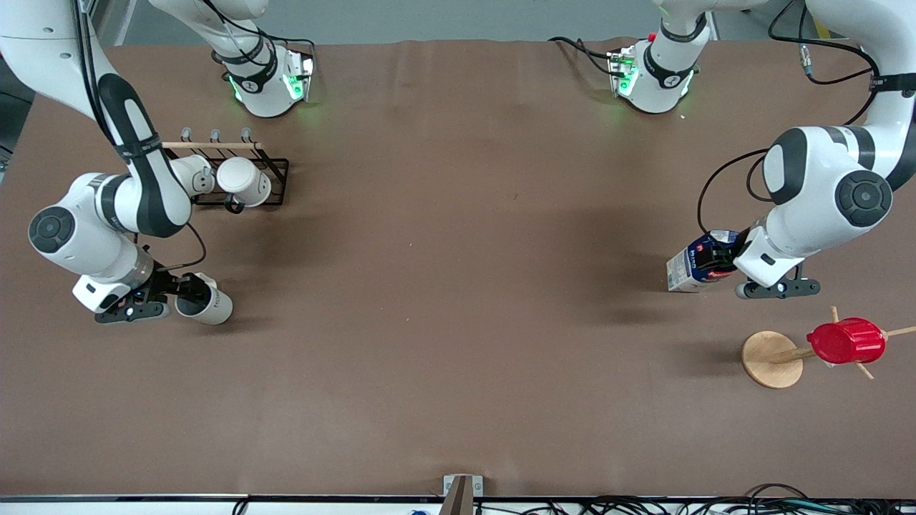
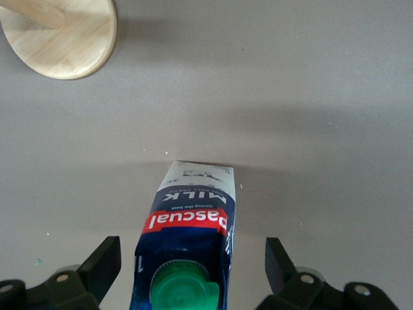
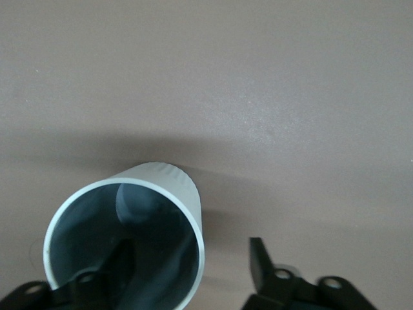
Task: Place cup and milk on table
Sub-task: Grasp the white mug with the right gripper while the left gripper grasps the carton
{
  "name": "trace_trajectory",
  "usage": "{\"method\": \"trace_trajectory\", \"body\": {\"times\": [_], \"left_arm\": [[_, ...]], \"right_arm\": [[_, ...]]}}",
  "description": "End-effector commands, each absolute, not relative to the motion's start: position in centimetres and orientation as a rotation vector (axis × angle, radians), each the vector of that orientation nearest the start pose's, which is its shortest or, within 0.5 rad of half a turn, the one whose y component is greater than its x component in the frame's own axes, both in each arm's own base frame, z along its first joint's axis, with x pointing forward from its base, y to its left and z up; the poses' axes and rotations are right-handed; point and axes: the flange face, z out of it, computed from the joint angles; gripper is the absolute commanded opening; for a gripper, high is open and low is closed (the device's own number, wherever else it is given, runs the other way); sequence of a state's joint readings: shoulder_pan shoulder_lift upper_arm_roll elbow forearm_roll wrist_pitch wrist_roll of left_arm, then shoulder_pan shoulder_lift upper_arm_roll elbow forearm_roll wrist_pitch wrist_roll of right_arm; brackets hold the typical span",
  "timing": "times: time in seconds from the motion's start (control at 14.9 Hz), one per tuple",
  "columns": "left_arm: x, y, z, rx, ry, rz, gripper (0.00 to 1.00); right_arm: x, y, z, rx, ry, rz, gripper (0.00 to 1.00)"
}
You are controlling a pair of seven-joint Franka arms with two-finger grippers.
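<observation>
The wooden stand (image 1: 771, 359) sits on the table (image 1: 458, 286) toward the left arm's end, nearest the front camera of all items. A red ribbed cup (image 1: 846, 341) hangs on one of its pegs.

The left gripper (image 1: 724, 261) is above the table, just farther from the front camera than the stand. Its jaws are spread wide, one finger (image 2: 103, 265) on each side of the milk (image 2: 188, 239), with a visible gap on both sides. The milk rests on the table, green cap toward the gripper, and stands upright.

The right gripper (image 1: 187, 295) is at the right arm's end of the table, well apart from the stand. One finger (image 3: 119, 261) is inside the cup (image 3: 129, 239) and the other stands outside with a gap to the wall; the jaws are partly open. The cup is upright, rim toward the gripper; whether it touches the table cannot be told.

The black wire rack (image 1: 240, 179) stands farther from the front camera than the cup and holds one whiter mug (image 1: 243, 181).
</observation>
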State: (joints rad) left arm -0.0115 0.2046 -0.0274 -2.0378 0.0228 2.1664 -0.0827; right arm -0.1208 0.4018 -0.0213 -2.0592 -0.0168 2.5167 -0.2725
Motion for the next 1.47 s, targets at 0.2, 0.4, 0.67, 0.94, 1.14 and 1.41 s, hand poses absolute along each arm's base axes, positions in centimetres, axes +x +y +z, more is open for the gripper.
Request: {"method": "trace_trajectory", "body": {"times": [0.2,0.4,0.67,0.94,1.14,1.41], "left_arm": [[57.2,-2.1,34.0,-3.105,-0.027,0.092,0.86],[56.9,-2.0,33.8,-3.104,-0.029,0.101,0.85],[56.8,-2.0,33.6,-3.104,-0.029,0.109,0.85],[56.9,-2.0,33.3,-3.106,-0.030,0.109,0.81],[56.8,-2.0,33.1,-3.105,-0.030,0.113,0.79],[56.3,-1.7,32.7,-3.103,-0.033,0.135,0.79]], "right_arm": [[59.2,-7.7,24.4,-3.146,-0.210,-0.112,0.43],[59.3,-8.1,24.0,-3.149,-0.196,-0.141,0.07],[59.8,-7.0,25.8,-3.147,-0.113,-0.144,0.00],[62.3,-2.7,34.1,-3.130,-0.082,0.027,0.00],[63.3,3.4,37.8,-3.104,0.034,0.096,0.00],[62.4,15.2,38.7,-3.073,0.194,0.068,0.00]]}}
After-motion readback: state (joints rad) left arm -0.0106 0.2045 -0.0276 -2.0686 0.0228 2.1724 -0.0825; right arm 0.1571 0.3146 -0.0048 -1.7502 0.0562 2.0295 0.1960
